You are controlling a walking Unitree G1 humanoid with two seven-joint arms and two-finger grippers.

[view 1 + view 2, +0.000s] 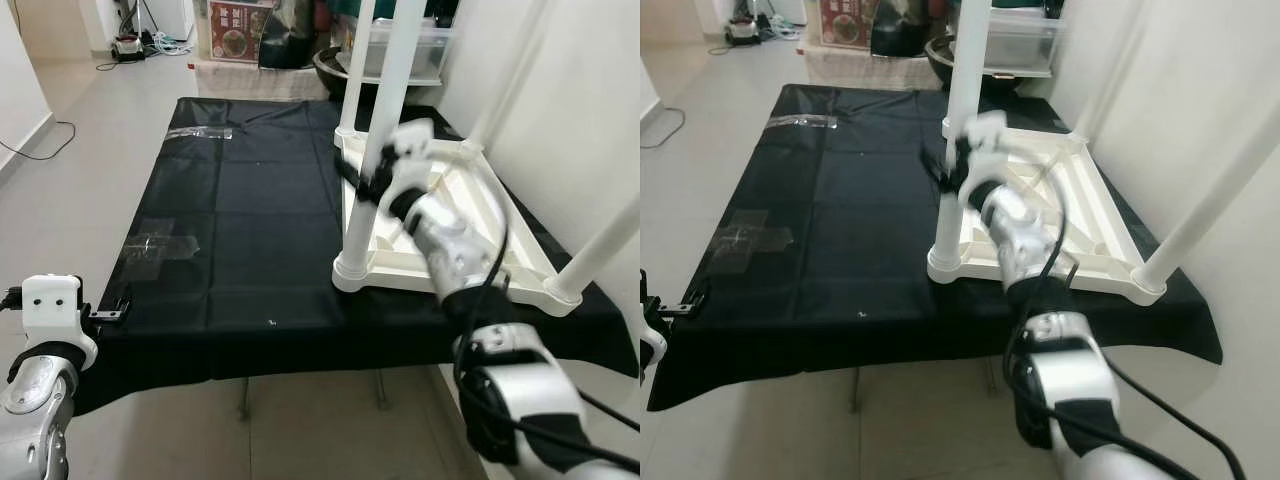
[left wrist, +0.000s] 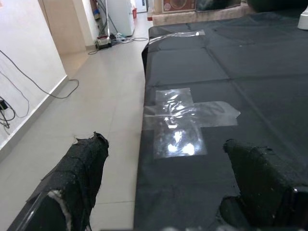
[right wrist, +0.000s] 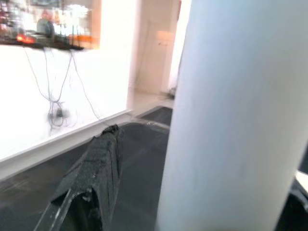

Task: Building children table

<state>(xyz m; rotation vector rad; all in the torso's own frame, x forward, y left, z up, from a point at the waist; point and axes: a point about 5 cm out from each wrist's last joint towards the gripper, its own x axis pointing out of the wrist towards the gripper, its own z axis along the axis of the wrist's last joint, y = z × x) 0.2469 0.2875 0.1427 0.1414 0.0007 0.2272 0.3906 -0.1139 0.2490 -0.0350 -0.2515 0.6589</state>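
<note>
White children's table (image 1: 1092,225) lying upside down at the right end of a black-covered table (image 1: 830,250), legs pointing up. Right gripper (image 1: 948,172) reaching against the near left leg (image 1: 956,130), fingers blurred. Clear tape patches (image 1: 745,238) sticking to the cloth. Grey tiled floor (image 1: 700,85) surrounding.

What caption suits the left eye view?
Right tool at a white leg of the upturned children's table.

The upturned children's table (image 1: 470,215) lies at the worktop's (image 1: 250,270) right edge, legs up. Tape patches (image 1: 158,245) sit near the left edge and, seemingly, the far-left corner.
</note>
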